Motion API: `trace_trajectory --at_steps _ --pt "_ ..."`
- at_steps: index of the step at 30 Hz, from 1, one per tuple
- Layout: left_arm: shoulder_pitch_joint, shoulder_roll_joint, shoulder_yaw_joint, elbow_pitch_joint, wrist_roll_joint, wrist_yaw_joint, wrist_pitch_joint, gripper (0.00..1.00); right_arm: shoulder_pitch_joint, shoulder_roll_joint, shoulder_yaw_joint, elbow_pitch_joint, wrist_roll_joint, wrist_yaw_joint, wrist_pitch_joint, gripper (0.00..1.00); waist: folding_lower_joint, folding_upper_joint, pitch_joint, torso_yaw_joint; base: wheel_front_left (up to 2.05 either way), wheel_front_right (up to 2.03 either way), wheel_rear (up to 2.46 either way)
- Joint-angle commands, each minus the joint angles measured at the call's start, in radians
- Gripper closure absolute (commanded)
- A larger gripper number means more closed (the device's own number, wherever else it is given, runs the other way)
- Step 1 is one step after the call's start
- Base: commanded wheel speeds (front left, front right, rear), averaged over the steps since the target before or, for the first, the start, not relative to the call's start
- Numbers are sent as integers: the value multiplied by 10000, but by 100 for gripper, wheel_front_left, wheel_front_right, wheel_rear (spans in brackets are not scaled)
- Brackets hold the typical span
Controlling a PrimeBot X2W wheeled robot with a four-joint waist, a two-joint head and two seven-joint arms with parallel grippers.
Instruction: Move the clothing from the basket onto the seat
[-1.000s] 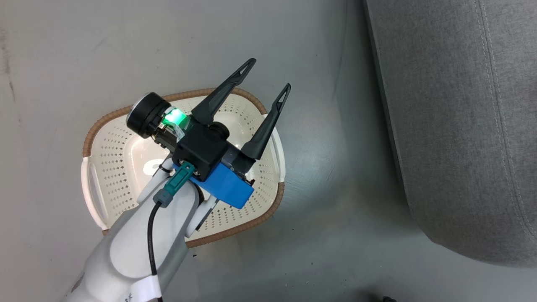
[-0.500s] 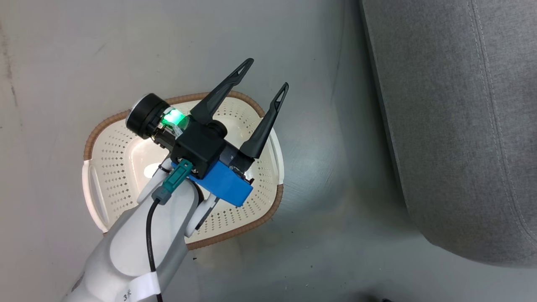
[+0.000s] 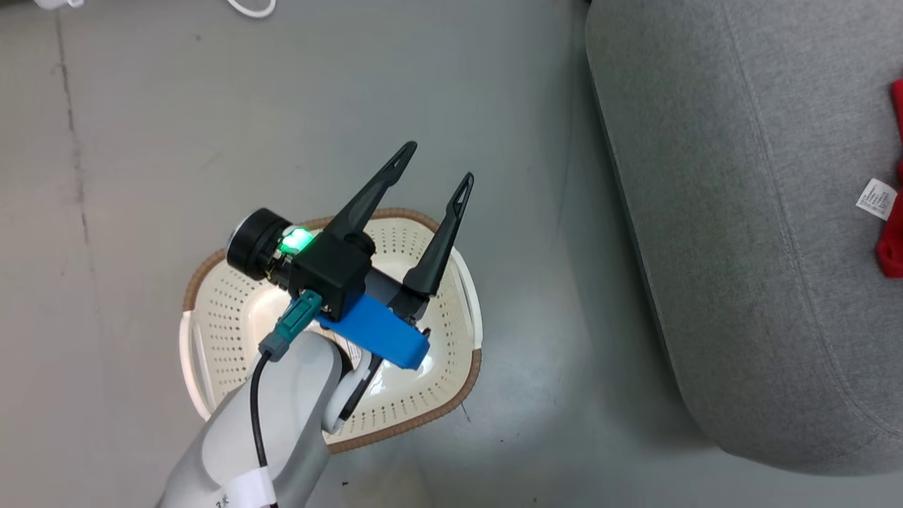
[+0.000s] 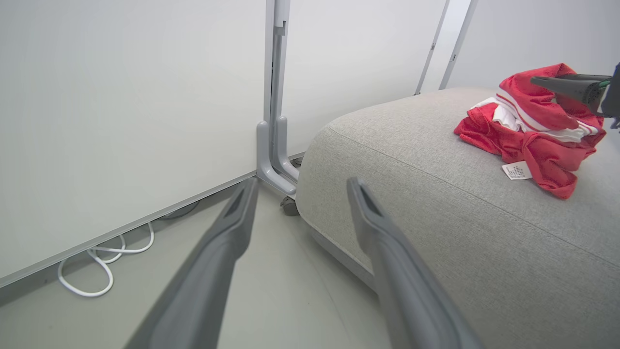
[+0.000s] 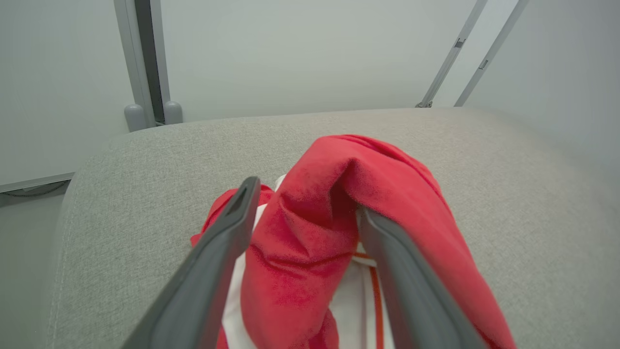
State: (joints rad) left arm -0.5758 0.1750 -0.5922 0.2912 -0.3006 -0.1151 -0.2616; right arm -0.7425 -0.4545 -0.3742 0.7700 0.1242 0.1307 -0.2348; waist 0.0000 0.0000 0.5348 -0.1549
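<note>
The cream basket (image 3: 211, 267) with its brown rim stands on the grey floor, and no clothing shows inside it. My left gripper (image 3: 441, 161) hovers above the basket's right end, open, with nothing between its fingers (image 4: 227, 228). The grey seat (image 3: 741, 212) fills the right side. The clothing (image 4: 528, 131), red with a white striped panel and a white tag, lies heaped on the seat; a strip of it (image 3: 892, 247) shows at the right edge of the head view. My right gripper (image 5: 305, 198) stands open over that heap, with a red fold (image 5: 310, 228) lying between and over its fingers.
A white cable (image 4: 97, 271) lies looped on the floor along the white wall panels. A grey upright post (image 4: 273, 121) stands at the seat's far corner. Bare grey floor (image 3: 529, 176) separates the basket from the seat.
The head camera has shifted: the basket now sits lower in the picture and the seat's top with the red clothing has come into view. My left gripper keeps its open pose over the basket.
</note>
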Motion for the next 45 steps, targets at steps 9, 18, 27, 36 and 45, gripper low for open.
trace_trajectory --at_steps 9,18,27,36,45 --pt "1597 -431 877 359 -255 -91 -49 0 1991 529 278 -1306 -120 1 602 0 0 0 -2424 345 0 0 0" --pt "3167 -717 1992 514 -170 -143 -49 0 4192 1567 1012 -3784 -683 0 1573 0 0 0 -3932 689 0 0 0" --pt "4171 -956 2985 570 -27 -168 -48 0 6054 2825 1458 -5865 -689 1 1932 0 0 0 -4999 1433 0 0 0" --pt "4818 -1015 3923 774 82 -177 -48 0 7527 3672 2027 -6837 -960 1 1810 0 0 0 -5526 2156 0 0 0" --pt "5092 -1033 4611 901 215 -184 -48 0 7990 3974 2534 -6872 -861 1 1756 0 0 0 -5717 2392 0 0 0"
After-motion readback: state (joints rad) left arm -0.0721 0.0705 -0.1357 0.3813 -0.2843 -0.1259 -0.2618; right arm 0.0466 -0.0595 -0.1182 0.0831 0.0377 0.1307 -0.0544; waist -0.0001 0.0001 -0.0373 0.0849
